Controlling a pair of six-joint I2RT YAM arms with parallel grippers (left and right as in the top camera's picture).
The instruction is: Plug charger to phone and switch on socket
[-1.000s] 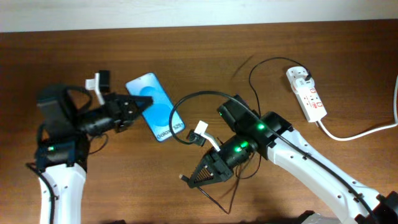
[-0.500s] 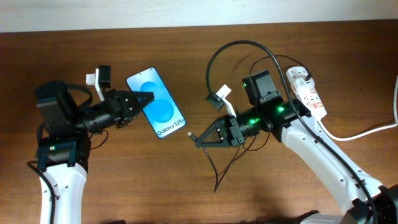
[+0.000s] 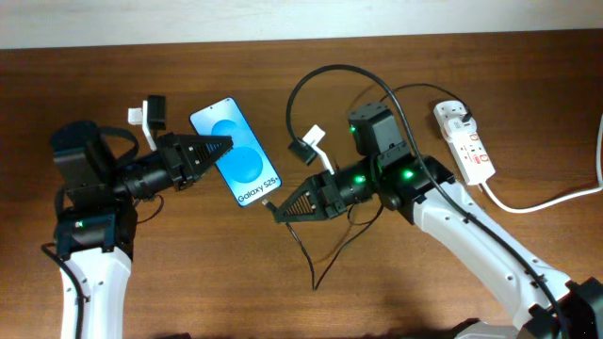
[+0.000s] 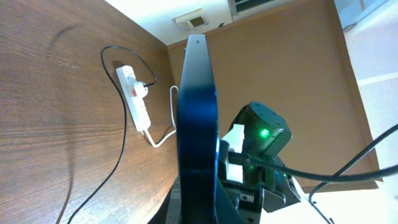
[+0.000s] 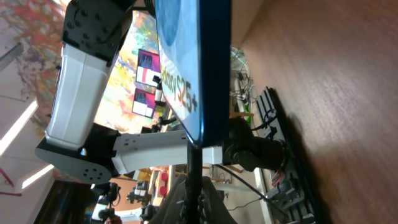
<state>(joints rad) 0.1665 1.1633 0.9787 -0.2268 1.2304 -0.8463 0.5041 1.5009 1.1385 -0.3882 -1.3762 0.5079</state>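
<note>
Gripping phone (image 3: 247, 169) in left gripper (image 3: 224, 148), right gripper (image 3: 280, 213) clenched on charger (image 3: 339, 67) tip — just short of the phone.

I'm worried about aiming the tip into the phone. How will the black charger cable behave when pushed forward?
The charger cable probably flops: it arcs in loose loops around the right gripper, so only the pinched tip should steer toward the phone. It looks thin and light, likely trailing without much tug. Slack toward the socket suggests little pull-back.
</note>
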